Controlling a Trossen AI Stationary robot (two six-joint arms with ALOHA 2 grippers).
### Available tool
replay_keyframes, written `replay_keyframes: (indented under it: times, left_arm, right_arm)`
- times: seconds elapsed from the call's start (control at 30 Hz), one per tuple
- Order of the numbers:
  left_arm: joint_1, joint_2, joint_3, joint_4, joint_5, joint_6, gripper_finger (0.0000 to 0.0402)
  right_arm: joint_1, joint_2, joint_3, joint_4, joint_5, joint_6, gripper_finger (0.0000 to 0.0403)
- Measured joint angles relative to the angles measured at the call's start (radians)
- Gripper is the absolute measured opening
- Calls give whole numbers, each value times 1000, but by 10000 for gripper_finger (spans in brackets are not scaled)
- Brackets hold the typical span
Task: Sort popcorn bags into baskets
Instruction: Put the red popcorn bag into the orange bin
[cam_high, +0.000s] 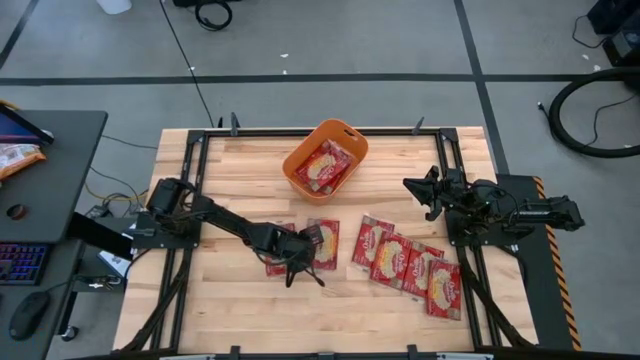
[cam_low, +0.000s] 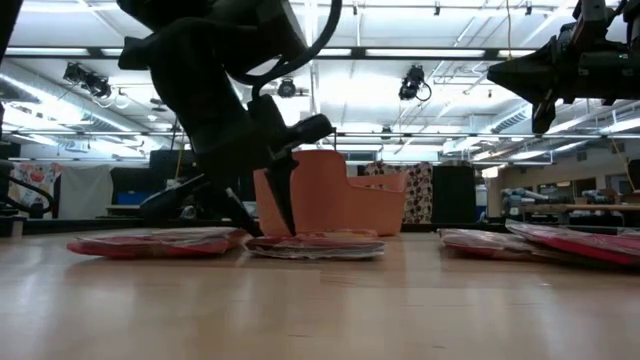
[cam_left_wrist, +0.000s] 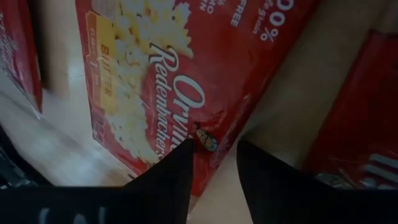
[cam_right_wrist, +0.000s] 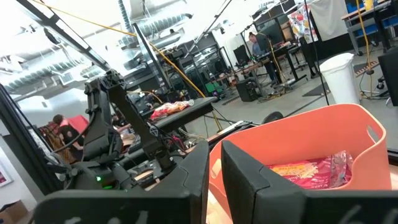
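Note:
Red popcorn bags lie flat on the wooden table: two or three near the middle and several in an overlapping row at the right. The orange tub stands at the far middle with packets inside. My left gripper is open and low over the left edge of one middle bag. One finger stands over the red wrapper, the other over bare wood. My right gripper is shut, raised at the right, facing the tub. My left gripper comes from above, pointing down, astride the bag's long edge, and the bag lies flat on the table. I cannot tell whether the fingertips touch the wrapper.
Bare wood lies along the near edge and between the middle bags and the right row. A black desk with a keyboard and an orange-and-white snack bag stands left of the table. People and benches show in the room behind.

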Motion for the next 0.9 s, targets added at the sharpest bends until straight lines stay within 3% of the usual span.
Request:
replay_keyframes:
  times: [0.13,0.37,0.73,0.9]
  left_arm:
    - [2,0,-4,2,25,-17,110]
    - [2,2,-4,22,52,-181,11]
    - [12,-88,59,-39,95,-491,3]
    - [53,-144,162,-66,218,-679,2]
  right_arm:
    - [0,0,0,0,0,0,48]
    - [0,0,0,0,0,0,48]
    - [0,0,0,0,0,0,48]
    - [0,0,0,0,0,0,48]
